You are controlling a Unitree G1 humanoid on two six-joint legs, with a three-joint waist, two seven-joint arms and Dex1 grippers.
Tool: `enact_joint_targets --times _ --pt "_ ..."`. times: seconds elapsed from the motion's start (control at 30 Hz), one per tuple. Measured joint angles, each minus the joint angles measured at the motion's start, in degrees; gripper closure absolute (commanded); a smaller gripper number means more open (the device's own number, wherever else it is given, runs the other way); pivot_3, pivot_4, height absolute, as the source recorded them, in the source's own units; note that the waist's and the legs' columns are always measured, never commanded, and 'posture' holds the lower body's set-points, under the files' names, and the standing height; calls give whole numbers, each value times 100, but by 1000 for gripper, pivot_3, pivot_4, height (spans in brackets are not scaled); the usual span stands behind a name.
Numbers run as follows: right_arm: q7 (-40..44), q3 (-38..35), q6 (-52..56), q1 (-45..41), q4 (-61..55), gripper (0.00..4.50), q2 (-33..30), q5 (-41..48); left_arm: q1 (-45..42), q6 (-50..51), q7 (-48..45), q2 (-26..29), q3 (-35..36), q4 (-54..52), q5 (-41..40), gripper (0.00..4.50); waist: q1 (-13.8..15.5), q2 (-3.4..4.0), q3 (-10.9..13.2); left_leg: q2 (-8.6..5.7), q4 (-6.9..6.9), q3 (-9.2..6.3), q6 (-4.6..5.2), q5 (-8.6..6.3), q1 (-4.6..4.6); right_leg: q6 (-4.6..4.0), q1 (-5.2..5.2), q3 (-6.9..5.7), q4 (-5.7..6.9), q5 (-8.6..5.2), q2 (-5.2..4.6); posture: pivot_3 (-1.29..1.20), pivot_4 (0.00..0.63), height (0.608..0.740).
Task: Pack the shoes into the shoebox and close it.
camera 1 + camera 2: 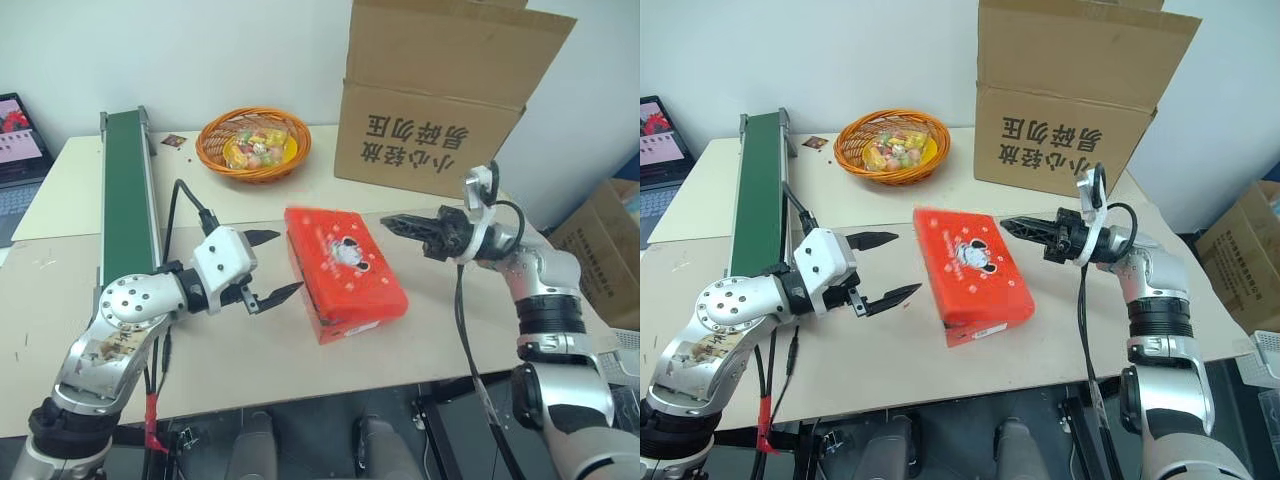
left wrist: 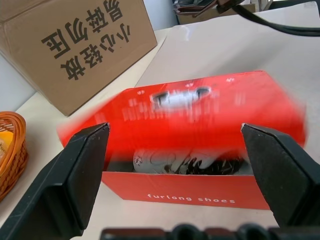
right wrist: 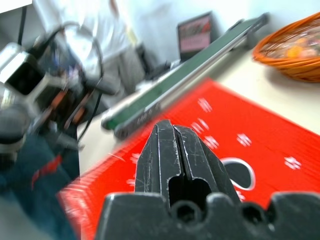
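The red shoebox (image 1: 345,270) lies in the middle of the table with its lid down. In the left wrist view the lid stands slightly off the front wall (image 2: 190,192). Through that gap an off-white shoe with dark patches (image 2: 185,161) shows inside. My left gripper (image 1: 288,262) hovers just left of the box, open, its fingers pointing at the box's side with nothing between them. My right gripper (image 1: 385,221) is shut and empty. It points left, level, above the box's far right corner; its closed fingertips (image 3: 167,127) hang over the red lid (image 3: 225,145).
A big brown carton (image 1: 440,100) with Chinese characters stands at the back right. A wicker basket (image 1: 253,143) of sweets sits at the back, a green conveyor (image 1: 125,190) runs along the left, and a laptop (image 1: 20,150) is at far left. More cartons (image 1: 610,250) stand off the table's right.
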Motion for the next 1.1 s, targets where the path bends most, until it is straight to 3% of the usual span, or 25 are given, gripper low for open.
enact_joint_targets --times 0.27,0.57,0.77,1.1 --pt "-776 1049 7 183 -1057 4477 -120 -837 66 4 18 1 39 -7 -2 0 -10 0 0 1 -1 1 -4 -2 1 -2 -3 0 0 -1 0 0 150 720" --pt "-2470 2057 -257 60 -417 4477 1240 -1926 123 9 68 2 63 -18 0 0 24 -2 -1 1 2 1 -2 -1 -4 -2 -1 -4 -2 0 -1 0 150 720" --pt "-2457 2227 -1003 25 -9 4477 1275 -2142 199 21 121 39 122 -99 -1 0 -14 -7 -8 5 -2 1 -11 -6 20 -3 14 -5 1 0 0 0 150 720" --pt "-2371 2239 -835 90 -332 4477 1172 -2175 454 135 347 10 183 -229 2 0 -3 -7 -10 5 -4 3 -12 -7 15 -4 11 -5 -3 -1 -2 0 150 720"
